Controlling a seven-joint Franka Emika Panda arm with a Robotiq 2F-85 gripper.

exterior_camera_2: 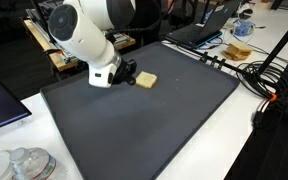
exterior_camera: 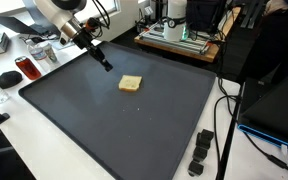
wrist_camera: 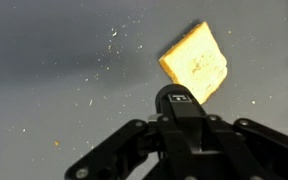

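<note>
Bread slice [exterior_camera: 130, 84] flat on dark mat [exterior_camera: 104, 130], near mat's middle toward its far edge. Claw [exterior_camera: 105, 64] above mat, close beside bread, apart from it, holding a small black object. Both exterior views agree [exterior_camera_2: 145, 80]. Wrist view: bread [wrist_camera: 195, 62] just ahead of claw body; fingertips near the middle of the frame, opening: cannot tell. Crumbs [wrist_camera: 112, 35] scattered on mat. Mat lies on white surface [exterior_camera: 44, 160].

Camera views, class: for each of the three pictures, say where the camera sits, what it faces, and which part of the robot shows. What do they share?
Exterior view: high, off one corner of the dark mat, facing the arm and gripper.
Exterior view: low, from another side, the white arm close in front.
Wrist view: on the wrist, looking down past the gripper; its fingertips are near the middle of the frame.
Shared: the bread slice on the mat.
</note>
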